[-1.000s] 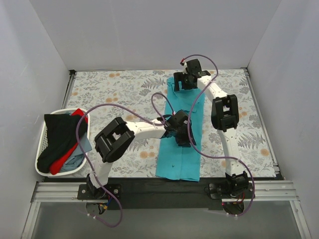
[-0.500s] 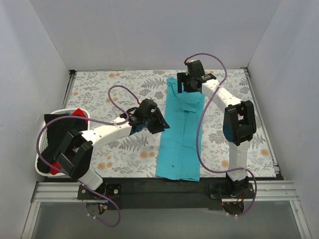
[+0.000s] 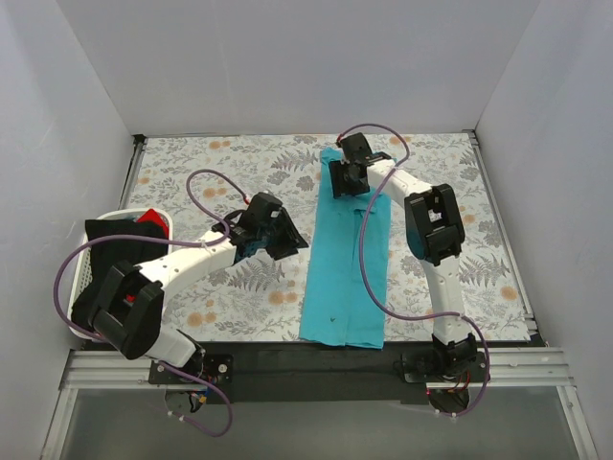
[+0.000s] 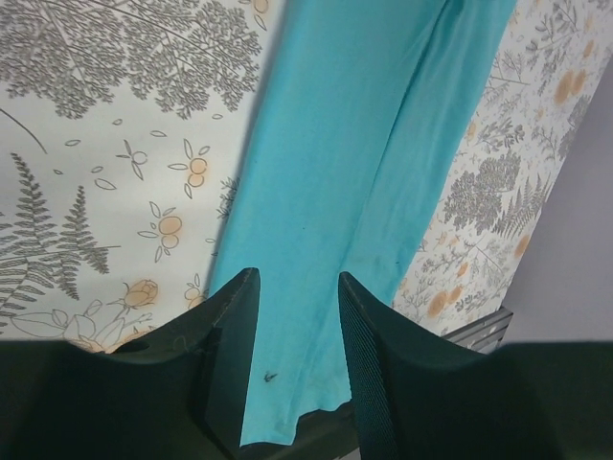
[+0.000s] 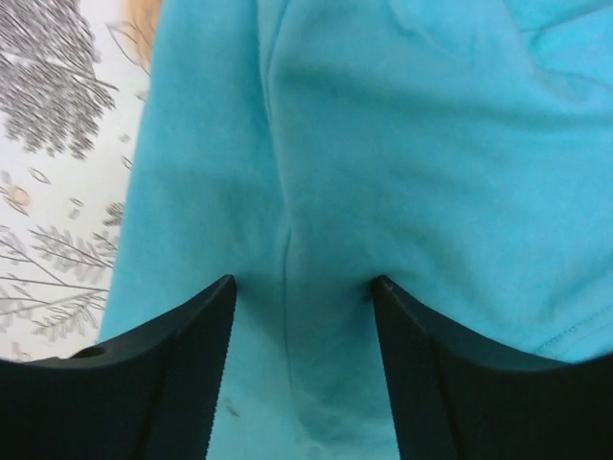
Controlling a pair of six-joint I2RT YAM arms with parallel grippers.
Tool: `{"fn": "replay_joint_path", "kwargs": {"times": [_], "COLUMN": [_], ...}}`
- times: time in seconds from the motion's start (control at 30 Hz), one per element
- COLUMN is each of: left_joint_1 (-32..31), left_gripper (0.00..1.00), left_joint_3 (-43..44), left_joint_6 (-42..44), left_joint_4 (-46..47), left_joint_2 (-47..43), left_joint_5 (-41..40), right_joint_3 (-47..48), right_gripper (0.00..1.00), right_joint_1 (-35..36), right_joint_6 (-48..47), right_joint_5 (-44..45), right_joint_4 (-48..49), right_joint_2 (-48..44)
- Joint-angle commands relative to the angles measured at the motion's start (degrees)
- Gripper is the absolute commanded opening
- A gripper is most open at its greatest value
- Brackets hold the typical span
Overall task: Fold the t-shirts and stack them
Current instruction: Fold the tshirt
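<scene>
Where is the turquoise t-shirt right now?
Top view: the turquoise t-shirt lies right of centre on the table, a long strip from the near edge to the right pincer at its far end.

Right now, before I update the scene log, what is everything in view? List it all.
table: one, grey-and-orange floral top.
turquoise t-shirt: one, turquoise, folded into a long strip along the middle.
basket: one, white, left edge.
heaped shirts: count unclear, black and red, inside the basket.
cables: two, purple, along the arms.
left gripper: one, black, open, left of the strip.
right gripper: one, black, open, at the strip's far end.
</scene>
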Motion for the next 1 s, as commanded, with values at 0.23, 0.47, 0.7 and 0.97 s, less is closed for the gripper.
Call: {"fn": "replay_joint_path", "kwargs": {"times": [0.23, 0.47, 0.7, 0.97], "left_joint_1": [7.6, 9.4, 9.4, 5.4], "left_gripper": [0.38, 0.42, 0.44, 0.44], "left_joint_3": [-0.9, 1.8, -0.8, -7.9], "left_joint_6": [3.5, 6.2, 5.8, 6.5], "left_joint_4": [2.7, 5.6, 6.2, 6.1], "left_joint_2": [0.9, 7.3, 7.8, 3.6], "left_joint_5": [3.8, 8.1, 9.3, 8.6], "right_joint_3": [20.3, 26.7, 17.8, -10.3], "right_gripper": [0.81, 0.96, 0.98, 0.95], "right_joint_1": [0.9, 0.9, 0.2, 0.0], "right_joint_6": [0.6, 2.5, 1.9, 7.8], "right_joint_5": [-6.6, -8.4, -6.6, -0.3], "right_joint_4": [-4.2, 1.6, 5.6, 5.5], "right_joint_2": [14.9, 16.5, -0.1, -22.9]}}
